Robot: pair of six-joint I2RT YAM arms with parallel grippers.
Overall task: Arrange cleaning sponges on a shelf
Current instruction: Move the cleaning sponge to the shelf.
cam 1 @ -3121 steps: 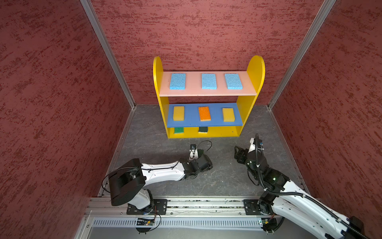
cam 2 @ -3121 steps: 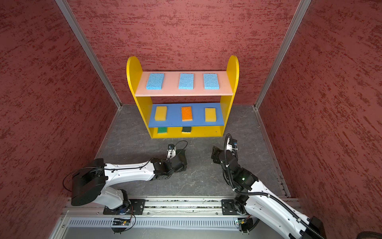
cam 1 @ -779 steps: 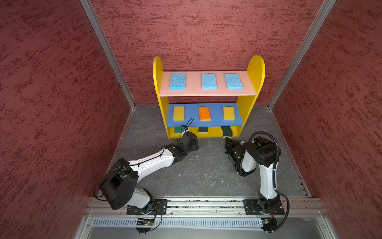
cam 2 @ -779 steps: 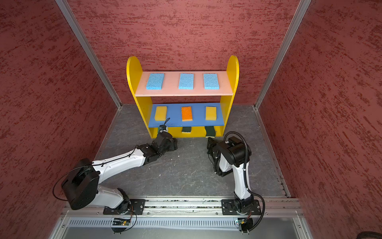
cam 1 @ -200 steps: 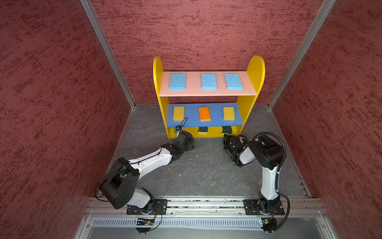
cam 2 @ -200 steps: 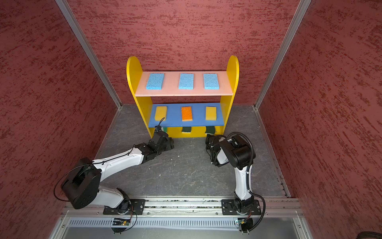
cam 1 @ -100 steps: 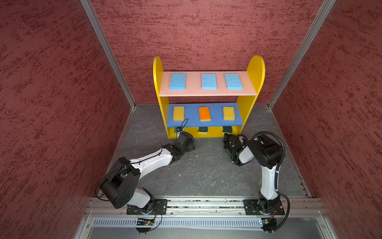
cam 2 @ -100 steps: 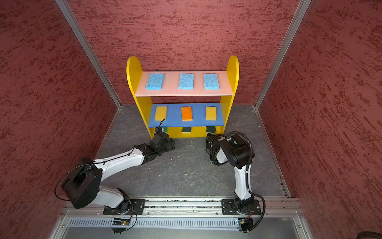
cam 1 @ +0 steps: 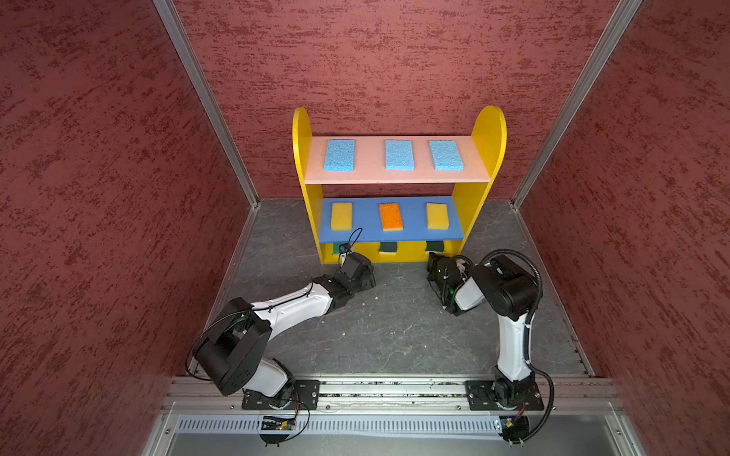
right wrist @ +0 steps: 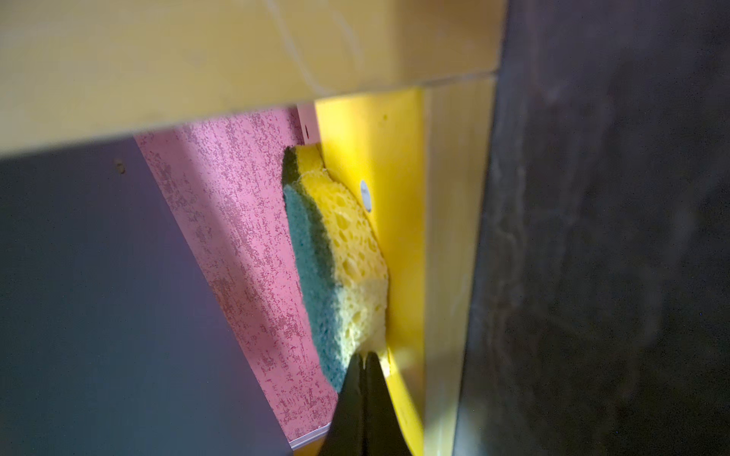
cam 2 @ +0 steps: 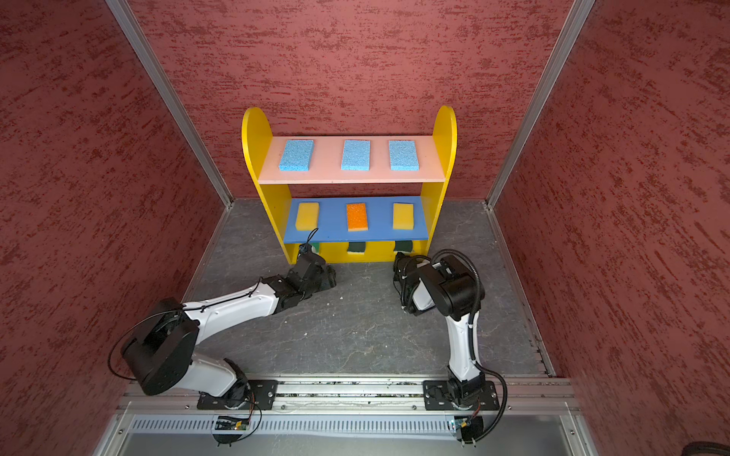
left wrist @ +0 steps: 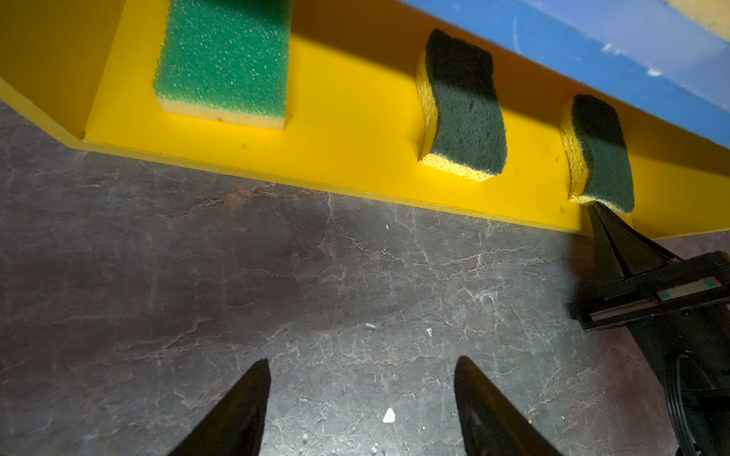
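Note:
The shelf (cam 1: 490, 130) stands at the back wall. Three light blue cleaning sponges (cam 1: 399, 154) lie on its pink top board. Two yellow ones (cam 1: 341, 216) flank an orange-topped one (cam 1: 391, 216) on the blue board. The yellow base holds a bright green sponge (left wrist: 225, 59) and two dark green wavy ones (left wrist: 466, 114). My right gripper (right wrist: 364, 357) is shut, its tips touching the near end of the right-hand dark green sponge (right wrist: 339, 256). My left gripper (left wrist: 361, 379) is open and holds nothing, low over the floor before the base.
Red textured walls close in the grey floor (cam 1: 395, 327) on three sides. The blue board (left wrist: 592, 47) overhangs the base closely. Both arm bases sit on a metal rail (cam 1: 395, 389) at the front edge.
Since the oldest frames both arms have come up to the shelf and a third sponge has appeared at the base's right. It now sits further in. Over the last second nothing visibly moves.

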